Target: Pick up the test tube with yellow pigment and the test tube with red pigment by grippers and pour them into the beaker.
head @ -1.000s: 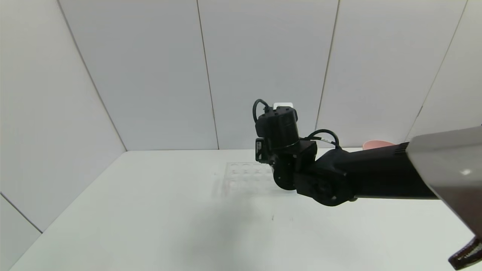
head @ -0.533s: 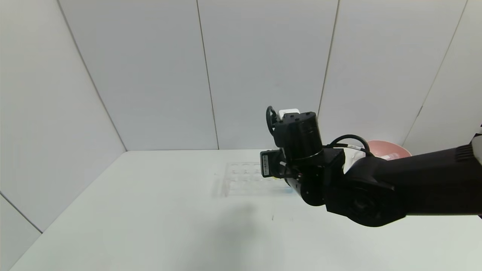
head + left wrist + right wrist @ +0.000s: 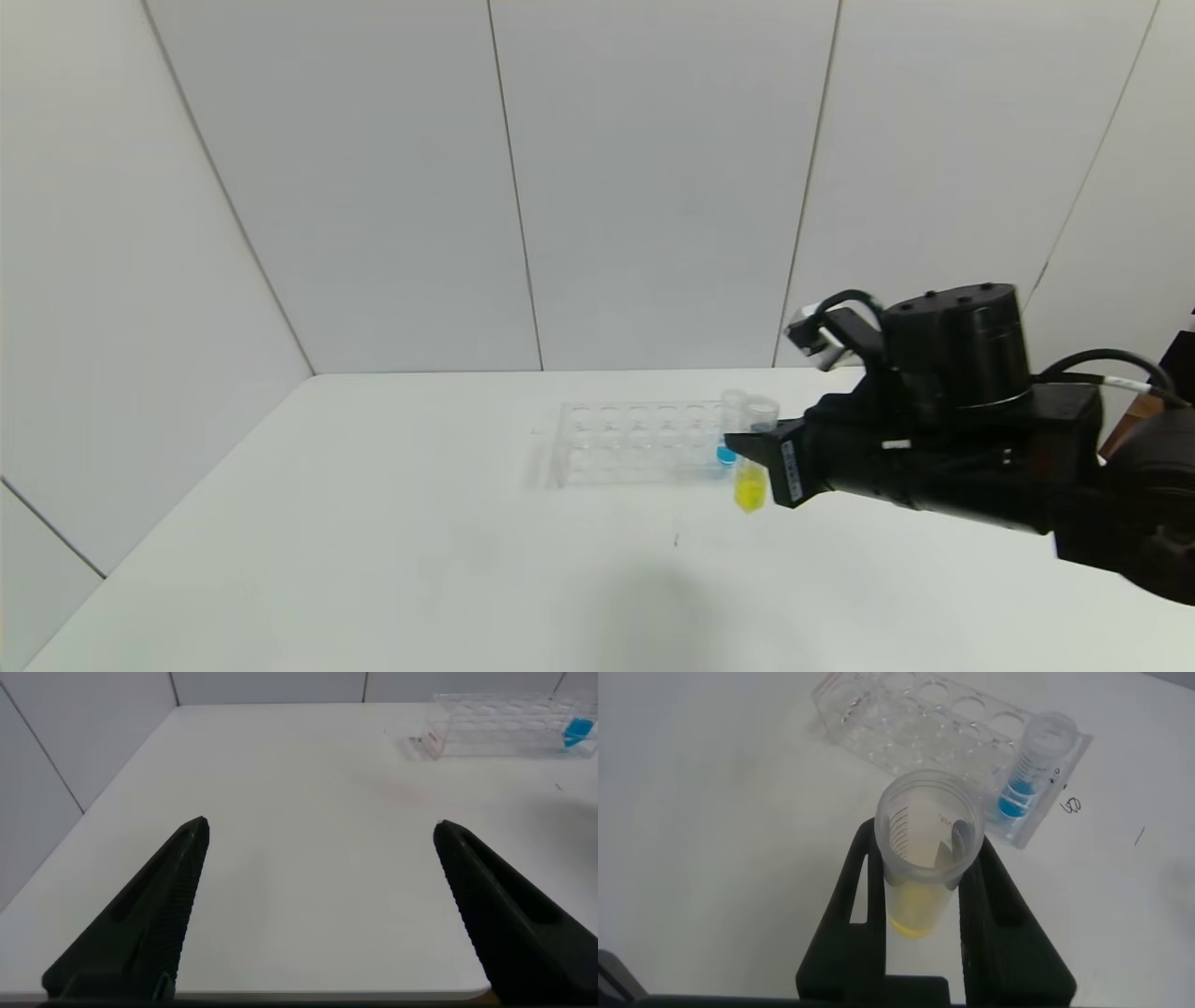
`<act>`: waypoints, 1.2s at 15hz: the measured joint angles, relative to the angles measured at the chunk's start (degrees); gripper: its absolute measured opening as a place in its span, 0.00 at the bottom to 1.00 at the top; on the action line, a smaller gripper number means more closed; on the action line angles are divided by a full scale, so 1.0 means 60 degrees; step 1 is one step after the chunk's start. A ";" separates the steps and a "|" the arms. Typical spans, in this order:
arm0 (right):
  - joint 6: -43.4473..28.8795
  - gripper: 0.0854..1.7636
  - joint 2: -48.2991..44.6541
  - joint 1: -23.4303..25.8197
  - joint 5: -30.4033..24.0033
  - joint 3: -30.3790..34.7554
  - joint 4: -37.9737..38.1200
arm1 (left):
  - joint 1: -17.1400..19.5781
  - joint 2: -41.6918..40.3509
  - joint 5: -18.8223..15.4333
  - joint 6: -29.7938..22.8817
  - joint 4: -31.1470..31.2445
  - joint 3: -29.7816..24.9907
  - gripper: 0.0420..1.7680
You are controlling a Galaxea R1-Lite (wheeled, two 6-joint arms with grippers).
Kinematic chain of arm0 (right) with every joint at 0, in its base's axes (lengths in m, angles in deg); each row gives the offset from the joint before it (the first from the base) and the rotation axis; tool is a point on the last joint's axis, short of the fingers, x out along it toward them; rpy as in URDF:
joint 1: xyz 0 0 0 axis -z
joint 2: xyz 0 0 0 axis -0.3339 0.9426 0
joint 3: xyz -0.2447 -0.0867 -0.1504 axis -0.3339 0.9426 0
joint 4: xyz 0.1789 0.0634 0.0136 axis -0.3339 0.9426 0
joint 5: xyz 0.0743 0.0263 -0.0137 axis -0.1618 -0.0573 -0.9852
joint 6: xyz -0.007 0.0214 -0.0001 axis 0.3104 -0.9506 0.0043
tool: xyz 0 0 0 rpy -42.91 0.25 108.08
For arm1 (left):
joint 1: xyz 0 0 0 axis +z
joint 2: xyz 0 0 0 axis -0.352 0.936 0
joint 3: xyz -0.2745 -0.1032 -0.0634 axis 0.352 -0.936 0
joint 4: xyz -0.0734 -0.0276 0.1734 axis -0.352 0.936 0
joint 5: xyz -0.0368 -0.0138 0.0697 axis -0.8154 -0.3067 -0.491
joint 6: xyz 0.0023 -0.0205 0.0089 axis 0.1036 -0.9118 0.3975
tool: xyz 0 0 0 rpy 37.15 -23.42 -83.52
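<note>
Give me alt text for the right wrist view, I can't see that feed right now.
The right pincer is shut on the test tube with yellow pigment, held upright and open-topped above the white table. Beyond it a clear tube rack holds a blue-tipped tube at one end.

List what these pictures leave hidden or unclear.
- Beaker and red tube: in no view; the right arm blocks the head view's right side.
- Yellow tube: its middle hides behind the right gripper in the head view.
- Tube rack: cut by the left wrist view's edge.
</note>
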 joint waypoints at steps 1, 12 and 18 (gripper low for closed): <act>0.0264 0.25 -0.0345 0.0559 -0.0754 0.0250 0.0000 | 0.0000 0.0000 0.0000 0.0000 0.0000 0.0000 0.97; 0.3499 0.25 -0.0989 0.7320 -0.7465 0.0236 0.0282 | 0.0000 0.0000 0.0000 0.0000 0.0000 0.0000 0.97; 0.6225 0.25 0.0333 0.8844 -0.7774 -0.2838 0.4496 | 0.0000 0.0000 0.0000 0.0000 0.0000 0.0000 0.97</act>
